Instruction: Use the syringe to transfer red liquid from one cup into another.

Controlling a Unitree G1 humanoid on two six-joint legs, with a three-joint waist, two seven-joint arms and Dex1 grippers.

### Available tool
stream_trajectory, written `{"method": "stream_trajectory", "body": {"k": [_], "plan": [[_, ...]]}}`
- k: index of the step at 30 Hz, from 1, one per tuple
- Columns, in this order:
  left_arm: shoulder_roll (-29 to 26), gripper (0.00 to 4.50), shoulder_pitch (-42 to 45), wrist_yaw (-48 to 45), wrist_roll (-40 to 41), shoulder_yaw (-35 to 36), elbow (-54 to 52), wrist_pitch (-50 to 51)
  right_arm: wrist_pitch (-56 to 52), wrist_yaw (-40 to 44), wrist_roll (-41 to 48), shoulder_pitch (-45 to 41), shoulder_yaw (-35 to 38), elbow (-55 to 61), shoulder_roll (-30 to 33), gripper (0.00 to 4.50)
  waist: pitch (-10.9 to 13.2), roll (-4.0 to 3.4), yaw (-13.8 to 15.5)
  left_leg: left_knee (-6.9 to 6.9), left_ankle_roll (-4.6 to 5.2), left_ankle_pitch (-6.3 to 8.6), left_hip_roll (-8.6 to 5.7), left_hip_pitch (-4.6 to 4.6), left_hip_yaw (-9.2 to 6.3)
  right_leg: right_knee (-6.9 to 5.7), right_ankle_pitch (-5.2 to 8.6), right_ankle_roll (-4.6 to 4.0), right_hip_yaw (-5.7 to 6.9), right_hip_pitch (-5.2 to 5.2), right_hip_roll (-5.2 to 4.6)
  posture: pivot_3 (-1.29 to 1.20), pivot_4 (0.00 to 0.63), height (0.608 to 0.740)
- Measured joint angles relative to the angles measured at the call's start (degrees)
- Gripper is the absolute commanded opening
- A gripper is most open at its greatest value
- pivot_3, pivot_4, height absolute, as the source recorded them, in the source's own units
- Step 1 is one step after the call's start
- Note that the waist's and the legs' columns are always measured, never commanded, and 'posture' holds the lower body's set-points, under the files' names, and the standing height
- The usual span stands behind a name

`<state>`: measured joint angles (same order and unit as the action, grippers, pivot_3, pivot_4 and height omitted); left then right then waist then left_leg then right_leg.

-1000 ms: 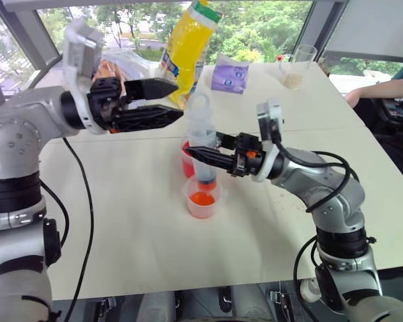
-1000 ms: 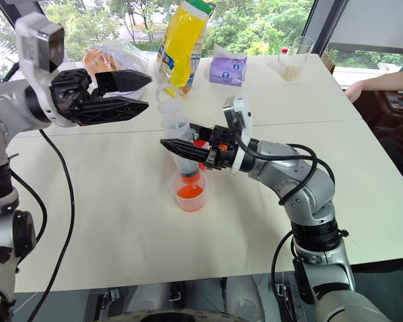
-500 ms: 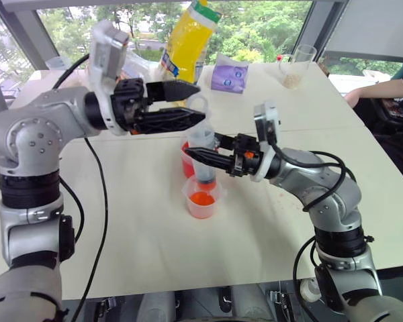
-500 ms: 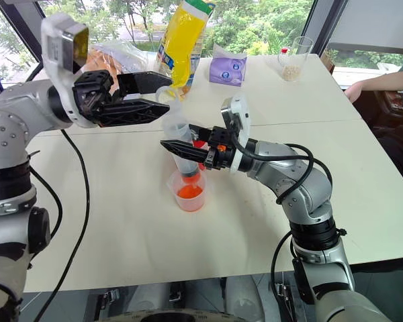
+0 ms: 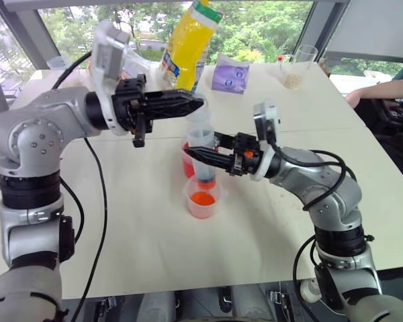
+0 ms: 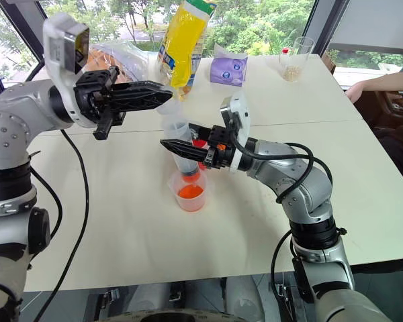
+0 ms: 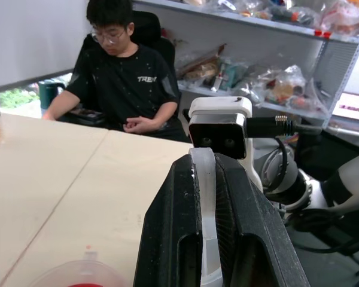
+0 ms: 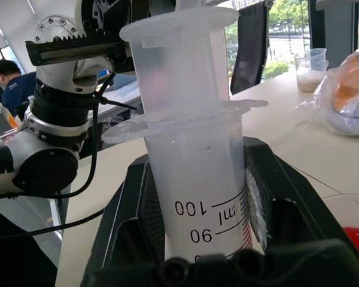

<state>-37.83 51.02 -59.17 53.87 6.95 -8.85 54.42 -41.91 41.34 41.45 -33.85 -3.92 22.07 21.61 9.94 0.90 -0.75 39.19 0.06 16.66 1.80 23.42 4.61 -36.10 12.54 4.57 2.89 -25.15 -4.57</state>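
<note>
Two black grippers meet over the table [image 5: 269, 221]. On the left, the left gripper [image 5: 196, 102] is squeezed tight on the white plunger [image 7: 206, 197] at the top of the syringe [image 5: 203, 155]. The syringe stands up straight with its orange-red tip in the small cup [image 5: 202, 198], which holds red liquid [image 5: 201, 198]. The big cup [image 5: 187, 159] with pinkish-red sits just behind it. On the right, the right gripper [image 5: 196, 155] hugs the fat see-through barrel [image 8: 197, 197].
</note>
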Motion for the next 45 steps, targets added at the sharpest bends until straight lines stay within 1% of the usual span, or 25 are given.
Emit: {"method": "stream_trajectory", "body": {"k": [10, 18, 28, 30, 31, 32, 34, 37, 39, 43, 45], "plan": [[-0.30, 0.03, -2.97, -1.68, -1.91, -0.52, -0.97, -3.53, -3.92, -1.05, 1.71, -1.92, 0.24, -0.02, -0.10, 1.41, 0.00, 0.00, 0.02, 0.00, 0.00, 0.00, 0.00, 0.00, 0.01, 0.00, 0.00, 0.00, 0.00, 0.00, -0.01, 0.00, 0.150, 0.740], [-0.30, 0.03, -5.12, -2.01, -2.54, -0.93, -1.52, -4.34, -4.77, -1.87, 2.65, -2.23, 0.24, -0.08, -0.16, 1.41, 0.00, 0.00, 0.02, 0.00, 0.00, 0.00, 0.00, 0.00, 0.00, 0.00, 0.00, 0.00, 0.00, 0.00, -0.01, 0.00, 0.150, 0.740], [-0.20, 0.03, -5.20, -1.96, -3.23, -0.95, -1.91, -4.73, -5.36, -2.72, 3.18, -2.23, 0.24, -0.08, -0.27, 1.41, 0.00, 0.00, 0.03, 0.00, 0.00, 0.00, 0.00, 0.00, 0.00, 0.00, 0.00, 0.00, 0.00, 0.00, -0.01, 0.00, 0.150, 0.740], [-0.05, 0.87, -4.79, -1.91, -3.13, -0.95, -1.42, -4.15, -5.36, -2.86, 3.20, -2.22, 0.25, -0.08, -0.32, 1.41, 0.00, 0.00, 0.03, 0.00, 0.00, 0.00, 0.00, 0.00, 0.00, 0.00, 0.00, 0.00, 0.00, 0.00, -0.01, 0.00, 0.150, 0.740], [-0.09, 1.14, -4.62, -2.02, -3.07, -1.57, -1.17, -3.40, -5.32, -3.28, 3.39, -2.23, 0.81, -0.04, -0.70, 1.41, 0.00, 0.00, 0.04, 0.00, 0.00, 0.00, 0.00, 0.00, 0.00, 0.00, 0.00, 0.00, 0.00, 0.01, -0.01, 0.00, 0.150, 0.740], [0.47, 1.71, -4.36, -2.01, -2.83, -1.73, -1.07, -3.15, -5.30, -3.66, 3.40, -2.20, 1.11, -0.20, -0.83, 1.41, 0.00, 0.00, 0.09, 0.00, 0.00, 0.00, 0.00, 0.00, 0.00, 0.00, 0.00, 0.00, 0.00, 0.01, -0.01, 0.00, 0.150, 0.740], [0.68, 2.64, -3.64, -1.88, -2.46, -1.79, -0.57, -2.19, -5.30, -3.93, 3.43, -2.10, 1.27, -0.20, -0.87, 1.41, 0.00, 0.00, 0.06, 0.00, 0.00, 0.00, 0.00, 0.00, 0.00, 0.00, 0.00, 0.00, 0.00, 0.02, -0.01, 0.00, 0.150, 0.740], [1.50, 4.16, -3.38, -0.95, -2.52, -2.48, 0.04, -1.31, -5.19, -3.99, 4.80, -2.08, 1.85, 0.26, -2.11, 1.41, 0.00, 0.00, 0.01, 0.00, 0.00, 0.00, 0.00, -0.01, -0.01, 0.00, 0.00, 0.00, 0.00, 0.02, 0.00, 0.00, 0.150, 0.740], [2.28, 4.16, -3.37, -0.26, -2.56, -2.94, 0.47, -1.28, -5.20, -4.09, 5.16, -2.09, 1.96, 0.35, -2.47, 1.41, 0.00, 0.00, -0.02, 0.00, 0.00, 0.00, 0.01, -0.01, -0.01, 0.00, 0.00, 0.00, 0.00, 0.02, 0.00, 0.00, 0.150, 0.740], [1.97, 4.16, -2.31, 0.11, -2.51, -2.76, 1.91, -1.40, -5.21, -5.07, 5.28, -2.08, 2.22, 0.29, -2.59, 1.41, 0.00, 0.00, 0.00, 0.00, 0.00, 0.00, 0.01, -0.01, -0.02, 0.00, 0.00, 0.00, 0.01, 0.01, 0.00, 0.00, 0.150, 0.740], [1.50, 4.16, -1.51, 0.74, -2.25, -1.03, 3.07, -1.54, -5.23, -5.06, 5.35, -1.98, 2.21, 0.28, -2.57, 1.41, 0.00, 0.00, -0.05, 0.00, 0.00, 0.00, 0.00, -0.01, -0.01, 0.00, 0.00, 0.00, 0.00, 0.01, 0.00, 0.00, 0.150, 0.740]]}}
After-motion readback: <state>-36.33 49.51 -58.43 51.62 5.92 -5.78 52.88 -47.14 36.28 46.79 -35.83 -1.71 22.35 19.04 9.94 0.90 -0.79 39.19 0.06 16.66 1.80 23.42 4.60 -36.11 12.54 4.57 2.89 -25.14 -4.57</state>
